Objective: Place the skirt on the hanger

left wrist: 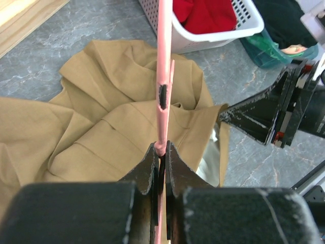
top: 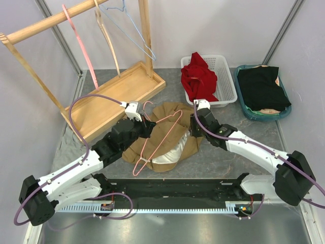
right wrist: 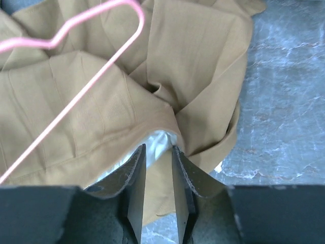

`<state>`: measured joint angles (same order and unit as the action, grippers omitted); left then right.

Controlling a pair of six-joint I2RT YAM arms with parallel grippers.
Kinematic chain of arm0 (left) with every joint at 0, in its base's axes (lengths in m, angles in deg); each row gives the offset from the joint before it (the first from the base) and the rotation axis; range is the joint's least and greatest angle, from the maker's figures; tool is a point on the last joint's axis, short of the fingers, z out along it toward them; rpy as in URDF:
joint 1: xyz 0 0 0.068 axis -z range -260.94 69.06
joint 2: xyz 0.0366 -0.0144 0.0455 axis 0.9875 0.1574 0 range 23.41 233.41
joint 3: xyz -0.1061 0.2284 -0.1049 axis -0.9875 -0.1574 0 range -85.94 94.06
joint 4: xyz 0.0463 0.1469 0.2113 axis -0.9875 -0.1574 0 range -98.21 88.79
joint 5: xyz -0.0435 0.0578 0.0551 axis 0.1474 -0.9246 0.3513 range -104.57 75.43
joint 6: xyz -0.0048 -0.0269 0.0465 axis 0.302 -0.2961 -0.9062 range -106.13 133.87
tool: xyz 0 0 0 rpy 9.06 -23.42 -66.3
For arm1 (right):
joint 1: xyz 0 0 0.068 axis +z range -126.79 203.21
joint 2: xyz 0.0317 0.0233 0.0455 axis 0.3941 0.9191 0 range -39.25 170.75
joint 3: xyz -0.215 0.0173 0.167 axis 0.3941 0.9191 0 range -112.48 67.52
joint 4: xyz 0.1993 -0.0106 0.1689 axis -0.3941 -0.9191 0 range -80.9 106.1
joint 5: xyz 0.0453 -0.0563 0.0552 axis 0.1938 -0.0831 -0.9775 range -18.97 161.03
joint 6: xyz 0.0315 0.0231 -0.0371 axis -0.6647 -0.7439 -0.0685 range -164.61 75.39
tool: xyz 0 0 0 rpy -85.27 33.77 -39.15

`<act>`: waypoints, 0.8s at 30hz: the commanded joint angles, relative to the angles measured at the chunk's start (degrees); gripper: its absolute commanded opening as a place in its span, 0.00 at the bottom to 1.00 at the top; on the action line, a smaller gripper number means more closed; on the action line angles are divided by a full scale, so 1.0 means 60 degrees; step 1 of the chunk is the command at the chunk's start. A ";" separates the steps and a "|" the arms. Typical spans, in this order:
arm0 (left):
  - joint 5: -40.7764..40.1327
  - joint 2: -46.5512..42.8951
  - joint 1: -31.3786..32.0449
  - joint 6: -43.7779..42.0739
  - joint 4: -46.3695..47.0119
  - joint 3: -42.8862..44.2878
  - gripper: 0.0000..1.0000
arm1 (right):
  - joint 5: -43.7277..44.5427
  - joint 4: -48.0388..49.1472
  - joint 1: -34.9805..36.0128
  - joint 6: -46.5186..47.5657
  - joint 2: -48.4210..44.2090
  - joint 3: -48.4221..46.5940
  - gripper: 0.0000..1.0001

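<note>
The skirt (top: 167,111), tan with a pale lining, lies crumpled on the table (top: 244,152) at the centre of the top view, between the two arms. The pink wire hanger (top: 162,140) is held in the air above it, hook toward the upper left and the long bar running down to the lower left.

Left gripper (top: 147,124): in the left wrist view, the jaws of the left gripper (left wrist: 160,147) are closed tight on the hanger (left wrist: 163,61), clamping the wire near a spot where the coating is chipped. The skirt (left wrist: 111,137) lies directly beneath.

Right gripper (top: 191,132): positioned at the right edge of the skirt. In the right wrist view, the right gripper (right wrist: 157,148) has its jaws a narrow gap apart, set over a fold of the skirt (right wrist: 193,61) where the lining shows. Fabric is visible in the gap; the jaws are not clamped on it. The hanger (right wrist: 76,95) crosses the upper left of that view.

At the upper right stand a white basket (top: 226,81) holding a red garment (top: 198,76) and a teal tub (top: 242,104) holding a black garment (top: 263,87). A wooden rack (top: 122,94) occupies the upper left.
</note>
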<state>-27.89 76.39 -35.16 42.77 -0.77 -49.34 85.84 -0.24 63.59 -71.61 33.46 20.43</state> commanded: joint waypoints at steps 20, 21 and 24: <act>0.0082 0.0195 0.0104 0.0104 0.0775 0.0550 0.02 | 0.0242 -0.0295 0.1736 0.0195 -0.0575 0.0260 0.44; 0.0096 0.0195 0.0104 0.0104 0.0760 0.0550 0.02 | 0.0300 -0.0280 0.1809 0.0122 -0.0459 0.0261 0.44; 0.0111 0.0195 0.0104 0.0104 0.0760 0.0550 0.02 | 0.0664 -0.0353 0.1897 -0.0113 -0.0152 0.0319 0.43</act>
<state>-27.50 77.48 -34.79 42.77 0.33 -48.37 85.31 -1.99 74.15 -70.52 30.48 22.81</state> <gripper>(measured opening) 0.045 0.433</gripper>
